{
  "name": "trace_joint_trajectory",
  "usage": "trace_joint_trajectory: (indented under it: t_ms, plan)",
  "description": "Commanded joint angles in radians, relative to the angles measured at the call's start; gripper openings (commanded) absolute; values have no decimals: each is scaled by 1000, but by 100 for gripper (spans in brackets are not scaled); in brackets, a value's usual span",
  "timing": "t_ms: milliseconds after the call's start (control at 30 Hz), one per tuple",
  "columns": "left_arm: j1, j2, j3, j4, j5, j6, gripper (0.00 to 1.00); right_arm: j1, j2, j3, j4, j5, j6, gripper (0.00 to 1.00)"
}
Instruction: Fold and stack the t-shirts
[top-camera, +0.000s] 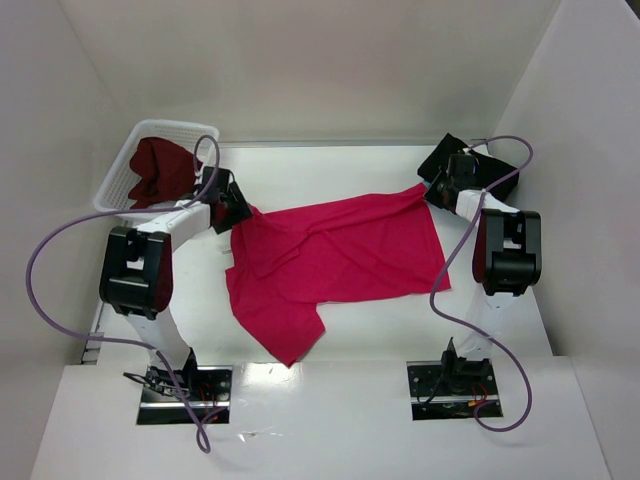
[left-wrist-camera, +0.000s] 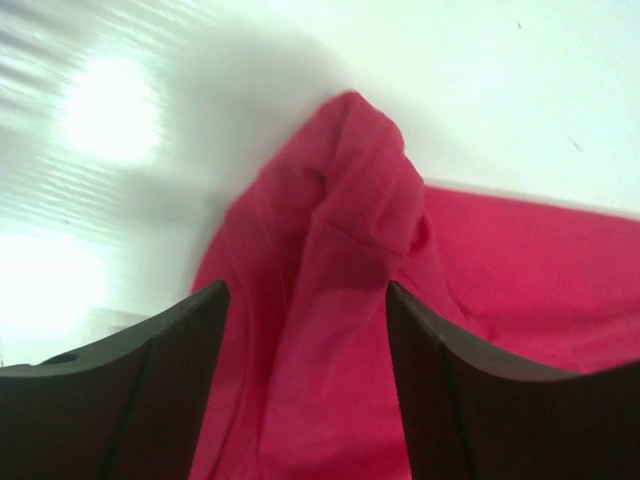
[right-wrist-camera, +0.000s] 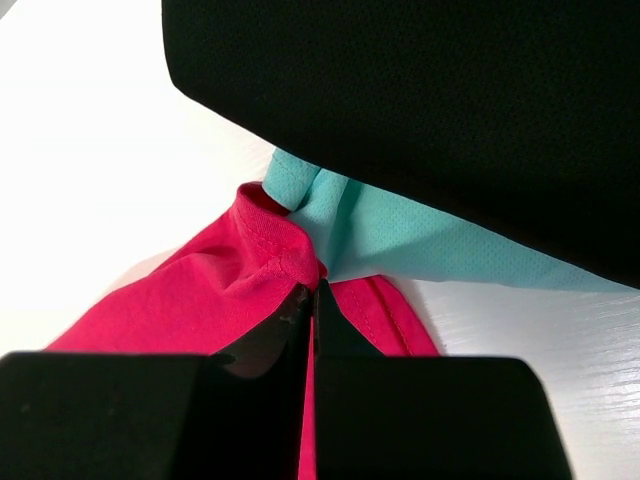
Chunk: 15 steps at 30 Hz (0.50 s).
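Two grippers addressed the pink shirt (top-camera: 335, 255), spread between them: the right gripper (right-wrist-camera: 313, 292) pinched its hem beside the teal shirt (right-wrist-camera: 400, 235); the left gripper (left-wrist-camera: 307, 290) straddled a bunched corner, jaws apart. Even, opposed tension was advisable before folding.

Robot lab test cell: white table (top-camera: 330, 425), plain white enclosure walls (top-camera: 330, 60), bolted arm bases (top-camera: 185, 388).

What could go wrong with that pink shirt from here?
1. The right fingers pinch the crimson-pink shirt right against the teal shirt under the black shirt; pulling might drag that pile along.
2. The open left fingers straddle a bunched fold, so they may grab several layers and leave wrinkles.
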Motion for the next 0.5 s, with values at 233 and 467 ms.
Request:
trace_joint_trajectory:
  t_ms: [233, 467]
  plan:
    - [15, 67, 54, 140, 89, 1, 28, -7, 20, 37, 26, -9, -19, 1]
    - [24, 92, 64, 109, 63, 1, 0, -7, -16, 28, 7, 14, -19, 0]
